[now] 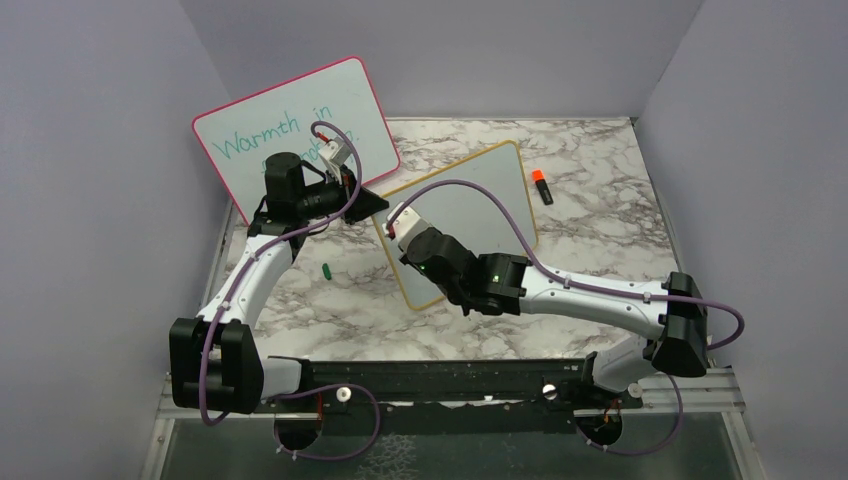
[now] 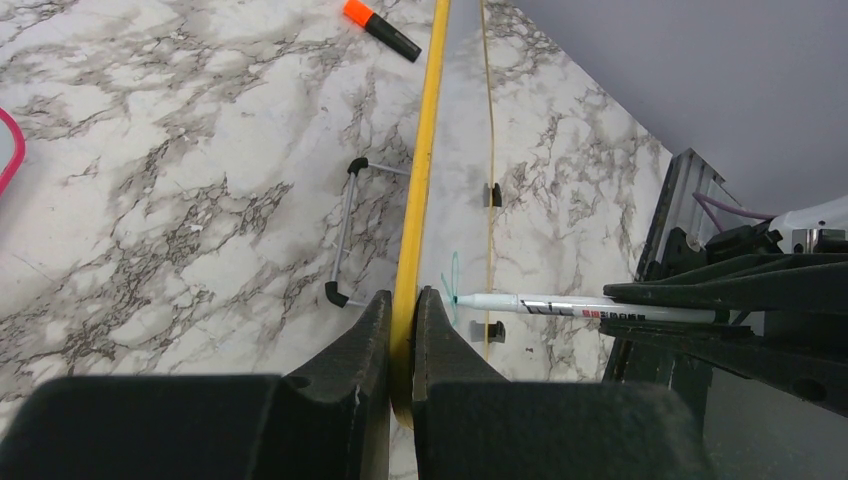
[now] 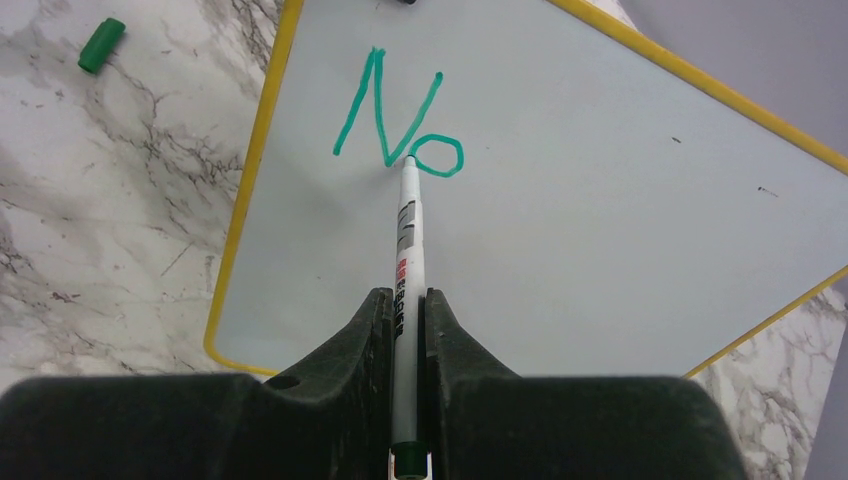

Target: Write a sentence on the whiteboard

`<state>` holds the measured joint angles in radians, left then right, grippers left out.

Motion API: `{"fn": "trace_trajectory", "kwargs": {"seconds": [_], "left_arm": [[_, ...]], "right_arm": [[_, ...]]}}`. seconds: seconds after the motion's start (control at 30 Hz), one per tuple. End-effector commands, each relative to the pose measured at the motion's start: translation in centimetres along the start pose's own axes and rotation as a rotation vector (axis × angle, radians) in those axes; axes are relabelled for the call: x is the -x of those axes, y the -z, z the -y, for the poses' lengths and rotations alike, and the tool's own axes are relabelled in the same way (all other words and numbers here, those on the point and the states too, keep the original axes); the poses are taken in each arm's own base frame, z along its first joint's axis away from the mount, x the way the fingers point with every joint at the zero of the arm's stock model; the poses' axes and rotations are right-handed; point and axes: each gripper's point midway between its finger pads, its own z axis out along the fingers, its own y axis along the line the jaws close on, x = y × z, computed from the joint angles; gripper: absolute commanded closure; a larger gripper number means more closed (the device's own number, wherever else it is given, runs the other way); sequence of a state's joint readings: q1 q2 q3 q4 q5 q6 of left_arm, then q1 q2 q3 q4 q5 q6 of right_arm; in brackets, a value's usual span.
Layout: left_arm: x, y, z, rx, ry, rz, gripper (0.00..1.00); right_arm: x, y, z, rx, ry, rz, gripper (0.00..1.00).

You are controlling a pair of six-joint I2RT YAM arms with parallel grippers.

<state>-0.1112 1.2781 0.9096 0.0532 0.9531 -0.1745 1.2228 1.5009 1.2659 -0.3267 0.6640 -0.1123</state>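
Note:
The whiteboard (image 1: 480, 200), with a yellow-orange frame, stands tilted at mid-table. My left gripper (image 2: 405, 298) is shut on its yellow frame edge (image 2: 425, 150), holding the board's left side. My right gripper (image 3: 405, 295) is shut on a white marker (image 3: 408, 230) that points at the board face (image 3: 620, 200). The marker's tip touches the board at the foot of the sentence's teal-green letters, "N" and a small round loop (image 3: 395, 125). In the left wrist view the same marker (image 2: 580, 307) meets the board from the right.
A larger pink-framed whiteboard (image 1: 300, 130) with teal writing leans at the back left, behind my left arm. An orange-capped black marker (image 1: 541, 186) lies right of the yellow board. A green cap (image 1: 327, 269) lies on the marble to its left. The board's wire foot (image 2: 345, 235) rests on the table.

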Motion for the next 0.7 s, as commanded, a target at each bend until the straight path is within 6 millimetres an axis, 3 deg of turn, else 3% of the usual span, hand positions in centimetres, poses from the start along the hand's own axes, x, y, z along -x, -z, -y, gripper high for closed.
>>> {"fn": "trace_trajectory", "kwargs": {"seconds": [0.0,0.3,0.67], "left_arm": [[-1.9,-0.4,-0.7,0.029,0.012,-0.059,1.0],[-2.0,-0.4,-0.8,0.032,0.013,-0.062,1.0],[-2.0,-0.4,-0.8,0.031,0.013,-0.063,1.0]], "right_arm": [[-2.1,0.1,-0.3,0.023,0.016,-0.058,1.0],[-3.0,0.3,0.9,-0.049,0.011,-0.086,1.0],[-2.8,0.4,2.1,-0.112,-0.009,-0.075,1.0]]}}
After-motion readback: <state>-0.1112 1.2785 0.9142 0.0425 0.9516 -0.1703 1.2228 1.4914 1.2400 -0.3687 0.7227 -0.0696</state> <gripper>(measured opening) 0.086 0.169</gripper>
